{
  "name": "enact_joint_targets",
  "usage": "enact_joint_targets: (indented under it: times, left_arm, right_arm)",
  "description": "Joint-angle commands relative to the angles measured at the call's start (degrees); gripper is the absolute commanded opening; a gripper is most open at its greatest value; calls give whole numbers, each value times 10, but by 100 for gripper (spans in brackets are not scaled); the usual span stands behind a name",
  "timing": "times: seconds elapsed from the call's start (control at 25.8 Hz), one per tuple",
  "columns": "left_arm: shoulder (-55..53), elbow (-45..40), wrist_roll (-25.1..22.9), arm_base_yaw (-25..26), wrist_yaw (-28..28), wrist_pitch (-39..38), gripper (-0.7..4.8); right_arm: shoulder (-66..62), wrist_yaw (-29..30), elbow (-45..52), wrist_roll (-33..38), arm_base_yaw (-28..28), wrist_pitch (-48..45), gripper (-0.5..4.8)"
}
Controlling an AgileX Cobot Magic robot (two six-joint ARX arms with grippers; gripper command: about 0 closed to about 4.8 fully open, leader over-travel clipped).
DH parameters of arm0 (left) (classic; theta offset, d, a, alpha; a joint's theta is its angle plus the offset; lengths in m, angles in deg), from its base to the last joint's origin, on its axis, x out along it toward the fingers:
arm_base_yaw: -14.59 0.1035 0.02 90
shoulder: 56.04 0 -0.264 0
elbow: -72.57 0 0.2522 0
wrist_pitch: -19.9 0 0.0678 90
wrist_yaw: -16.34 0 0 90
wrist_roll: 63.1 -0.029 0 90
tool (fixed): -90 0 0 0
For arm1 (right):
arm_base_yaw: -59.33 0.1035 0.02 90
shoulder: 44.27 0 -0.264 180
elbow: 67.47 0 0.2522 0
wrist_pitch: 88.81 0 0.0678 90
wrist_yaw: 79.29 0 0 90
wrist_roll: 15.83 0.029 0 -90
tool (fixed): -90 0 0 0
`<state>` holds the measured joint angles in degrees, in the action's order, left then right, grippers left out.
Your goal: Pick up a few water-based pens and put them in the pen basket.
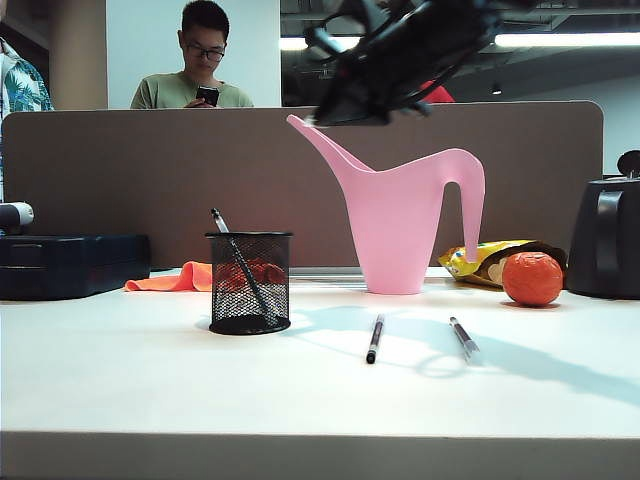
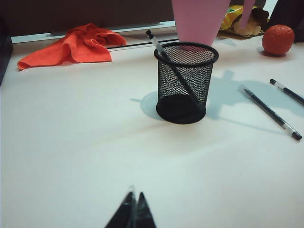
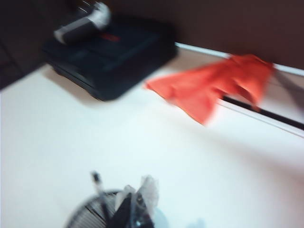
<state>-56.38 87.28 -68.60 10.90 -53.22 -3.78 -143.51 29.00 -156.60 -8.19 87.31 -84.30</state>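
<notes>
Left gripper (image 2: 133, 209): low over the bare white table (image 1: 120, 380), black fingertips pressed together, nothing between them, well short of the small black wire-mesh pen basket (image 2: 185, 83).

Right gripper (image 3: 129, 209): high above the table in the exterior view, a blurred dark mass (image 1: 400, 50) near the pink watering can's spout; in its own wrist view, fingers drawn nearly together, directly above the mesh basket's rim (image 3: 90, 211). Much motion blur there.

Left to right across the table:
- Dark flat case (image 1: 70, 262) at the far left edge, with an orange crumpled cloth (image 1: 180, 278) just beside it.
- Mesh pen basket (image 1: 249, 282), upright, left of centre. Inside, one clear-barrelled pen with dark ends (image 1: 240, 265), leaning: foot at the base on the right, top poking over the rim up and to the left.
- Tall pink plastic watering can (image 1: 400, 215) behind, spout aimed left.
- Mostly black pen (image 1: 374, 338) flat on the table, right of the basket, long axis running front to back, tilted slightly.
- Second clear-barrelled pen (image 1: 464, 338) flat, near the black one but apart, angled the opposite way.
- Orange ball-shaped fruit (image 1: 531, 278) and yellow snack bag (image 1: 475, 258) further right.
</notes>
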Motion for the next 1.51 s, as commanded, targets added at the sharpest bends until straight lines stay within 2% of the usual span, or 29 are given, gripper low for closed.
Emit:
enact_joint_targets:
  times: [0.04, 0.19, 0.31, 0.46, 0.62, 0.66, 0.7, 0.77, 0.93, 1.39, 1.47, 1.51]
  left_arm:
    - [0, 2, 2, 1, 2, -2, -3]
    - [0, 2, 1, 1, 2, -2, -3]
    - [0, 2, 1, 1, 2, -2, -3]
    - [0, 2, 2, 1, 2, -2, -3]
    - [0, 2, 2, 1, 2, -2, -3]
    - [0, 2, 2, 1, 2, -2, -3]
    - [0, 2, 2, 1, 2, -2, -3]
    - [0, 2, 2, 1, 2, -2, -3]
    - [0, 2, 2, 1, 2, -2, -3]
    - [0, 2, 2, 1, 2, -2, -3]
    - [0, 2, 2, 1, 2, -2, -3]
    - [0, 2, 2, 1, 2, -2, -3]
  right_arm:
    - [46, -33, 0, 0, -21, 117, -6]
    - [86, -146, -1, 19, -26, 305, -6]
    - [85, -158, 4, 40, -26, 379, -6]
    - [85, -184, 38, 78, -26, 410, -6]
    - [85, -181, 97, 122, -26, 403, 6]
    - [85, -181, 109, 125, -26, 399, 30]
    - [85, -181, 126, 129, -26, 387, 88]
    - [85, -180, 147, 147, -26, 359, 127]
    - [71, -179, 156, 153, -26, 320, 128]
    - [-14, -179, 156, 154, -26, 310, 148]
    - [-26, -179, 156, 158, -25, 311, 131]
    - [-30, -179, 156, 161, -25, 313, 101]
